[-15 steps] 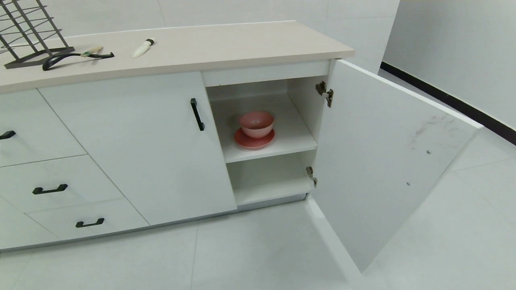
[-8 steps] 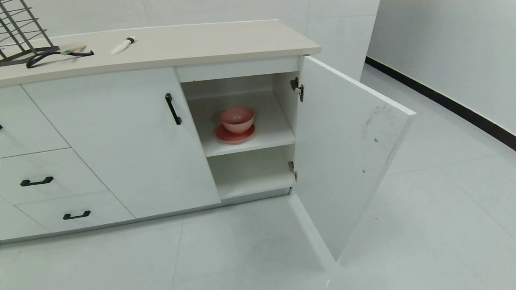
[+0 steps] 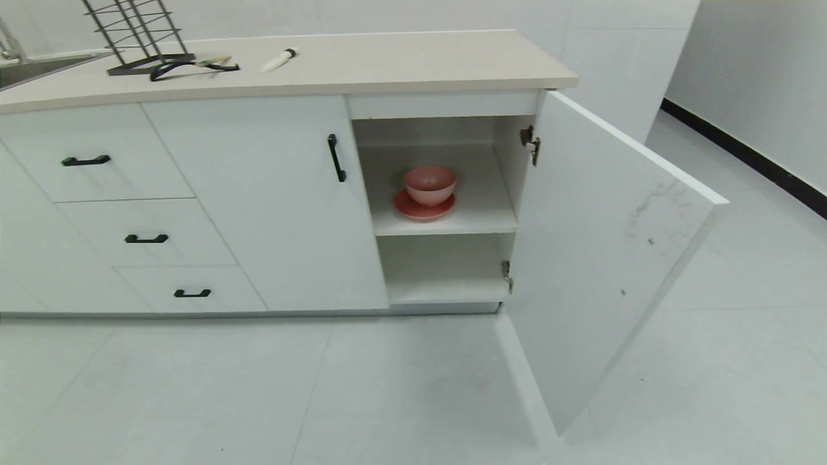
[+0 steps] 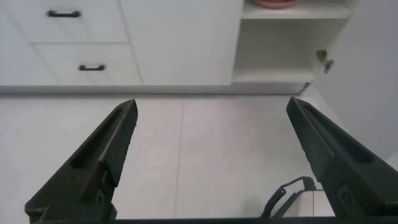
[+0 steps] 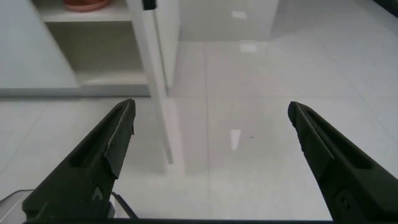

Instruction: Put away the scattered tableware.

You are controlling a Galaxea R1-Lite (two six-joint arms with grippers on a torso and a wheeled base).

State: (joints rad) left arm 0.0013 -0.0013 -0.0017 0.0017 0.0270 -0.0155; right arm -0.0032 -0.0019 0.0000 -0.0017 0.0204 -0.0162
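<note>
A pink bowl (image 3: pixel 429 184) sits on a red plate (image 3: pixel 423 208) on the upper shelf (image 3: pixel 481 223) of the white cabinet, whose door (image 3: pixel 607 245) stands wide open. On the counter (image 3: pixel 400 61) lie a white-handled utensil (image 3: pixel 278 60) and a black-handled tool (image 3: pixel 190 66). My left gripper (image 4: pixel 211 104) hangs open over the bare floor, facing the cabinet, with the plate's edge (image 4: pixel 272 3) far ahead. My right gripper (image 5: pixel 211 106) is open too, low over the floor by the door's edge (image 5: pixel 158 81), nothing between its fingers.
A dark wire rack (image 3: pixel 136 32) stands at the counter's back left beside a sink (image 3: pixel 32 68). Three drawers with black handles (image 3: pixel 146 238) fill the cabinet's left side. The lower shelf (image 3: pixel 446 284) is bare. The open door juts out over the floor on the right.
The head camera has swung, so the whole picture shifted right and the sink came into view. The bowl, plate and door keep their places in the cabinet.
</note>
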